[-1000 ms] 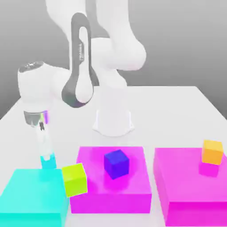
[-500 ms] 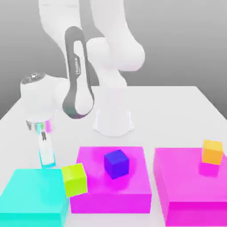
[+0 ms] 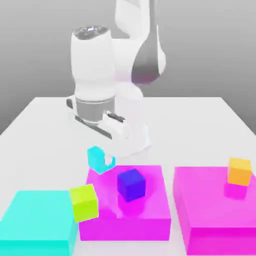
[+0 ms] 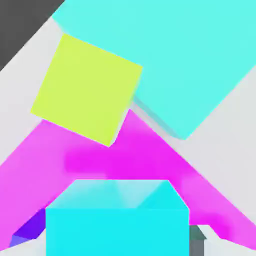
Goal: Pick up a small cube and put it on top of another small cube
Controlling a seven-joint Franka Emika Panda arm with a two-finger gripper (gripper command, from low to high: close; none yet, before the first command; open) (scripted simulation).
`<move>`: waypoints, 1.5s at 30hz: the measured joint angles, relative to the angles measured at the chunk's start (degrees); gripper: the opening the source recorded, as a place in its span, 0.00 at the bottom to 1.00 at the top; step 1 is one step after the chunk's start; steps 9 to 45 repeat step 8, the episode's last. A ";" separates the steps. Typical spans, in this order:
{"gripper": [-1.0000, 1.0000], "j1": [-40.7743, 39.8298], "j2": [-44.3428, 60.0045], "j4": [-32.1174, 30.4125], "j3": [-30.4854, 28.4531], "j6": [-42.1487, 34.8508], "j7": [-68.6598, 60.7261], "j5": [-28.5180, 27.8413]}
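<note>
The small cyan cube (image 3: pixel 96 158) is in the air, above the far-left corner of the middle magenta block (image 3: pixel 150 215), and the gripper (image 3: pixel 104 161) is clamped on it, so the step in hand looks like the carrying, with the picking done. Close by, the blue cube (image 3: pixel 131 184) stands on that magenta block and the lime cube (image 3: pixel 84 202) sits tilted between it and the large cyan block (image 3: pixel 30 225). The next move calls, I think, for bringing the held cube exactly over one flat small cube, probably the blue one, and lowering it straight before opening.
</note>
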 joint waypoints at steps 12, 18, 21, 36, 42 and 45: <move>1.00 0.35 7.69 -1.81 2.17 9.46 1.48 -0.86; 1.00 0.35 7.69 -1.81 2.17 9.46 1.48 -0.86; 1.00 0.35 7.69 -1.81 2.17 9.46 1.48 -0.86; 1.00 0.35 7.69 -1.81 2.17 9.46 1.48 -0.86; 1.00 0.35 7.69 -1.81 2.17 9.46 1.48 -0.86; 1.00 0.35 7.69 -1.81 2.17 9.46 1.48 -0.86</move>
